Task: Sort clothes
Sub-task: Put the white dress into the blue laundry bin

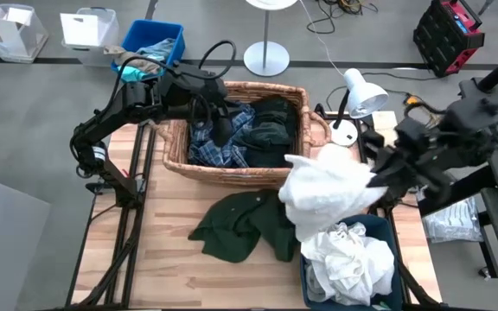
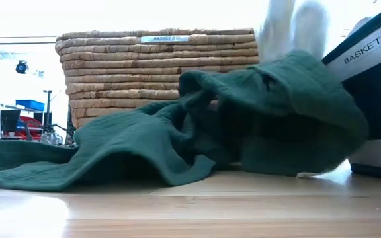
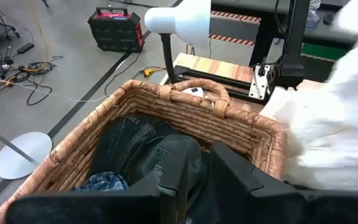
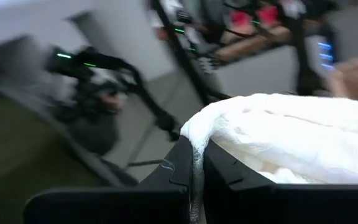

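A wicker basket (image 1: 180,151) at the table's far side holds dark garments (image 1: 271,121) and a navy plaid one (image 1: 223,151). My left gripper (image 1: 220,128) hangs over it, slightly open and empty. A dark green garment (image 1: 245,226) lies spread on the table, one end bunched against the blue basket (image 1: 387,229) at the near right, which holds white clothes (image 1: 348,259). My right gripper (image 1: 379,177) is shut on a white garment (image 1: 327,194) hanging above that basket and the green garment. My left gripper holds nothing between its two fingers, slanting down over the wicker basket. The dark garments lie in the basket, untouched by the fingers. My right gripper pinches a bunched edge of the white garment (image 4: 197,140) between its two fingers, which point about level. The garment is lifted clear and hangs slack beside and below the gripper (image 4: 197,168).
A white desk lamp (image 1: 361,91) stands at the far right by the wicker basket's handle. A blue bin with rags (image 1: 150,47) and clear bins (image 1: 89,30) sit on the floor beyond the table. Bare wood shows at the table's near left.
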Tool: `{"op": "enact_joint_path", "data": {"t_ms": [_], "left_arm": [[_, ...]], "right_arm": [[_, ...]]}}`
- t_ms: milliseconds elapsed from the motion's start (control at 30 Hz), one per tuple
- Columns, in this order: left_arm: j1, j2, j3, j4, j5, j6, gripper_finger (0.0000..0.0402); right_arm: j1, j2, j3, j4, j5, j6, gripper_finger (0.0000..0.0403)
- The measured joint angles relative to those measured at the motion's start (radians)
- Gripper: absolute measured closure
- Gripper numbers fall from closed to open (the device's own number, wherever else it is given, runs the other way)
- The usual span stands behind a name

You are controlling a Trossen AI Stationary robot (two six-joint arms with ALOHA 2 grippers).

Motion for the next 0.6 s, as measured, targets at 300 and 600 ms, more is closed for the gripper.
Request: {"op": "enact_joint_path", "data": {"t_ms": [300,600], "left_arm": [[0.000,0.000,0.000,0.057,0.000,0.004,0.0353],[0.000,0.000,0.000,0.060,0.000,-0.008,0.0353]], "right_arm": [[0.072,0.162,0.295,0.068,-0.223,0.080,0.0394],[0.188,0.318,0.544,-0.237,-0.327,0.335,0.0394]]}}
